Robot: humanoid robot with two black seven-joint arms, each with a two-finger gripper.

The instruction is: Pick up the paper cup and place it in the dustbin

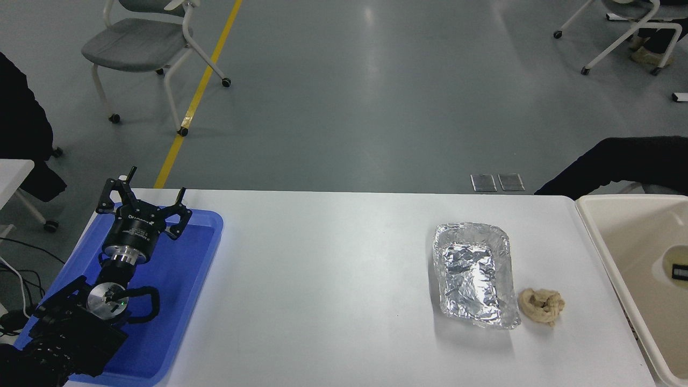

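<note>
Leftmost, a dark-clothed person stands beside the bench, cut off by the picture's edge, and a grey chair on castors waits on the floor beyond a yellow line. At the lower left the left arm lies parked over a blue tray that sits on the bench's left end; the left gripper points away from the camera with its jaws spread wide and nothing between them. The middle of the white bench is bare. Right of centre lies a crinkled silver foil tray, its long side running away from the camera, and just beside its near right corner, close to touching, rests a crumpled tan paper wad. Behind the bench's far right corner a dark sleeve of another person reaches in from the right edge. At the far right stands the dustbin, cream with a thick rounded rim, butting against the bench's right end and cut by the picture's border. Within its outline, right at the picture's edge, shows a pale rounded shape that looks like the paper cup, only partly in view, with a small dark rectangle against it. Whether that dark piece belongs to the right gripper, and how its jaws stand, I cannot tell.
</note>
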